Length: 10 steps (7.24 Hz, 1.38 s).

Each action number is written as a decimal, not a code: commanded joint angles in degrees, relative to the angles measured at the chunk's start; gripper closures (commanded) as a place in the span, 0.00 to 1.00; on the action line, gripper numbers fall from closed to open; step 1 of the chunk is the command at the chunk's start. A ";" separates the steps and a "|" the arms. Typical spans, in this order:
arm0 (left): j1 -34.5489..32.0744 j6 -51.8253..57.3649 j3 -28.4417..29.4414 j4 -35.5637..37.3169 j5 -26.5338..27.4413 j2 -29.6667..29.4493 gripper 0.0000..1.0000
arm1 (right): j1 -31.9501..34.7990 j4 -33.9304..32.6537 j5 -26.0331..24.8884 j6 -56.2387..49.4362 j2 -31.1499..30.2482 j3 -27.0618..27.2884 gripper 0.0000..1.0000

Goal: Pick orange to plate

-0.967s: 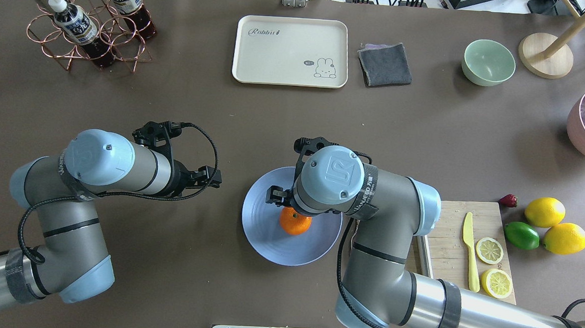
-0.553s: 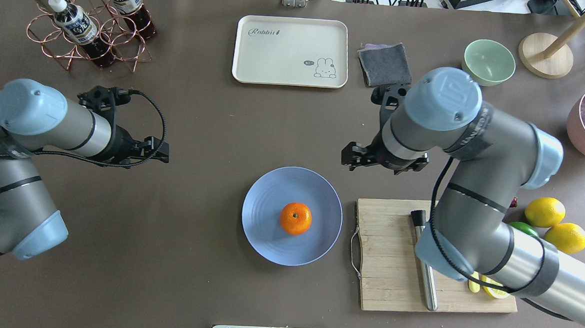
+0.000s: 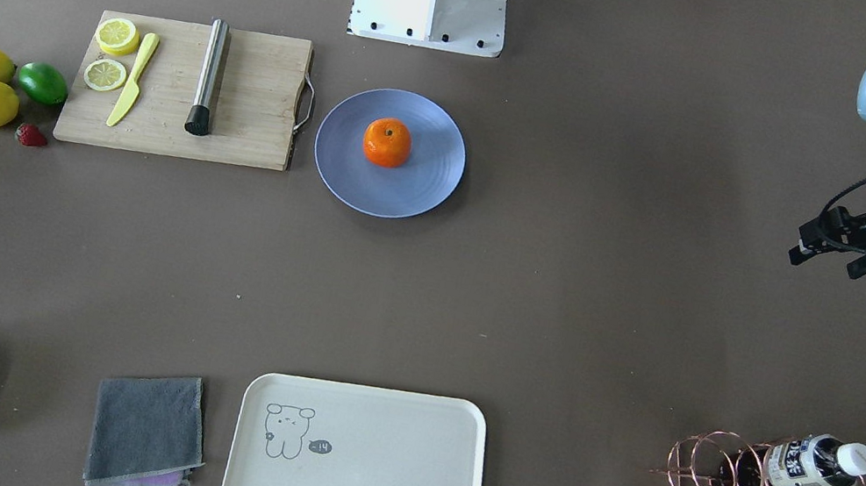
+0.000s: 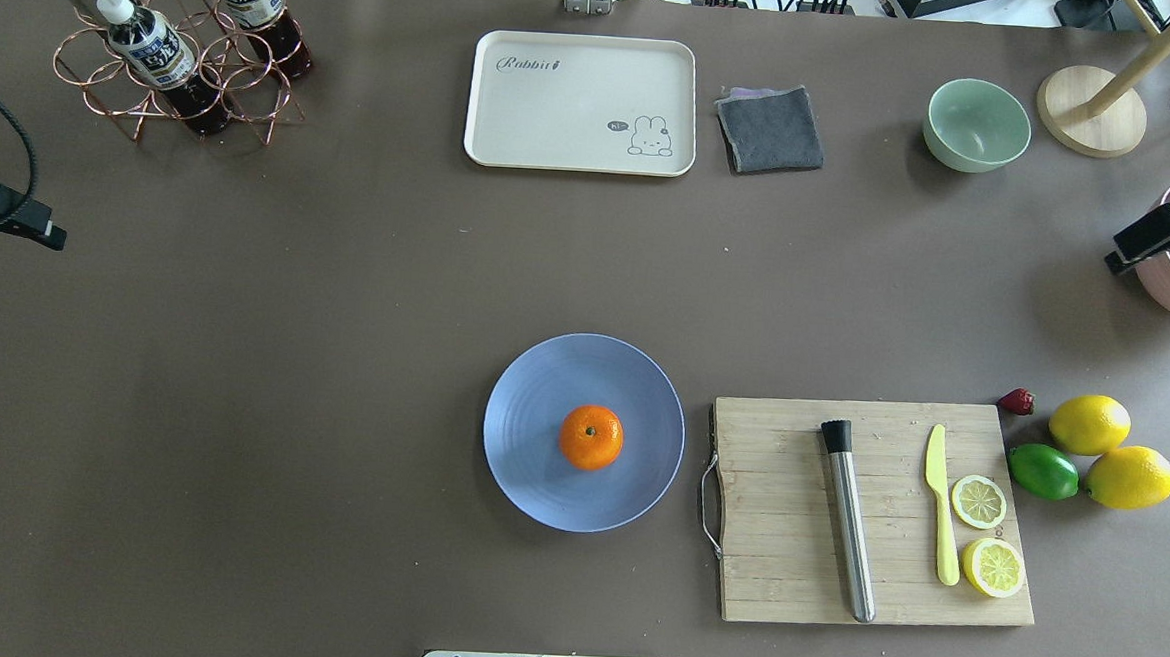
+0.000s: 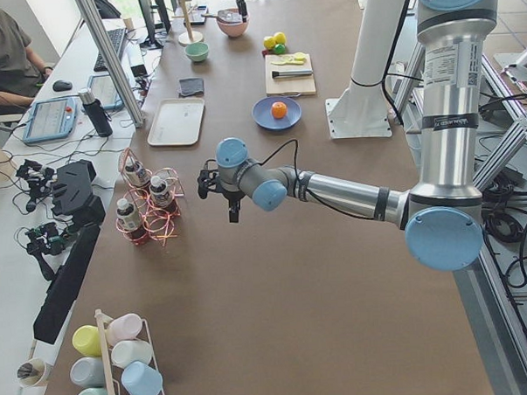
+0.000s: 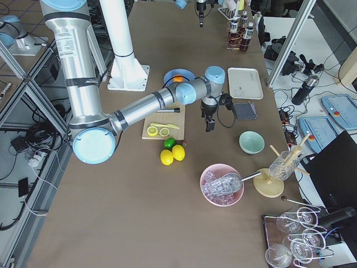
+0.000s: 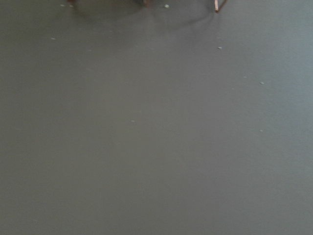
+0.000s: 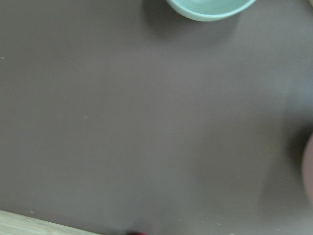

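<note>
Orange (image 4: 590,436) sits on the plate (image 4: 535,476), slightly off its centre toward the cutting board (image 4: 783,554), stem dimple up. Nothing grips it. The plate lies flat on the surface (image 4: 341,406), about midway along the robot-side edge, just beside the board's handle end but not touching it

Left pincer (image 5: 232,209) hangs above the surface's left end, near the copper bottle rack (image 4: 173,67) and well apart from the plate. You can see nothing in it. It is fully open

Right pincer (image 6: 208,126) hangs above the surface's right end, between the mint bowl (image 4: 976,126) and the board. Nothing shows in it, and it is fully open too

Both wrist cameras give you mostly bare surface. The right one catches the mint bowl's rim at its top edge

On the board you have a metal rod (image 4: 850,528), a yellow knife (image 4: 941,512) and two lemon slices (image 4: 979,501). Off the board's right end, two lemons (image 4: 1089,424), a lime (image 4: 1042,472) and a strawberry (image 4: 1017,401) cluster together. The cream tray (image 4: 582,103) and grey cloth (image 4: 771,130) lie along the far edge
</note>
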 commanded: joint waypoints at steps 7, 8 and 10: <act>-24.67 44.31 7.49 18.00 -4.61 4.03 0.03 | 17.55 0.17 2.68 -25.73 -4.22 -15.58 0.00; -24.78 44.35 7.42 18.26 -4.70 3.94 0.03 | 17.55 0.17 2.68 -25.47 -4.22 -15.50 0.00; -25.13 44.97 6.63 23.70 -4.61 2.89 0.03 | 17.55 0.17 2.60 -25.29 -4.22 -15.14 0.00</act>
